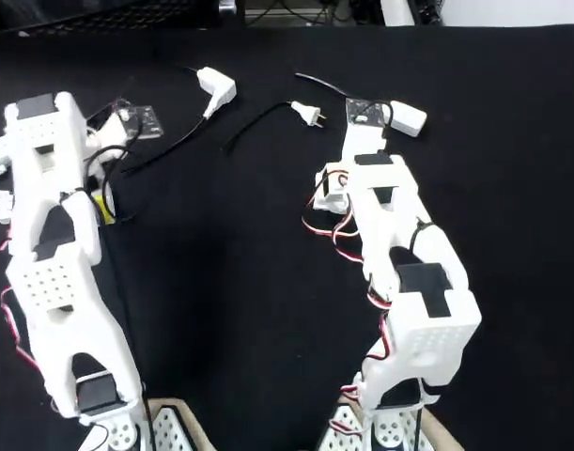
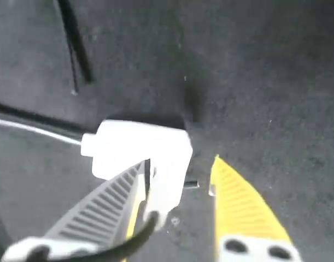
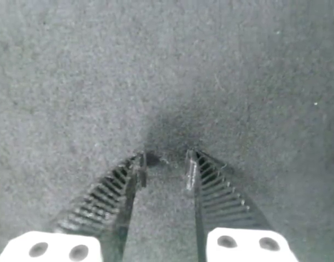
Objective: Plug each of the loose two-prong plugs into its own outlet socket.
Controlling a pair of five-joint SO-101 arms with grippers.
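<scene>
Cloth matt & fuzzy; plug smooth wht plastic.

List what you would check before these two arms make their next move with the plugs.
1. Right gripper free to pick: fingers apart, nothing between them, bare cloth beneath. Ok.
2. Left gripper holding firmly: the white piece lies against the grey finger, with a gap to the yellow finger. Not ok.
3. White plug unobstructed: it lies alone on the cloth. Ok.
4. Black plug plugged in: it lies loose beside the socket board. Not ok.
5. Board's socket free: a white block sits at its edge. Cannot tell.
</scene>
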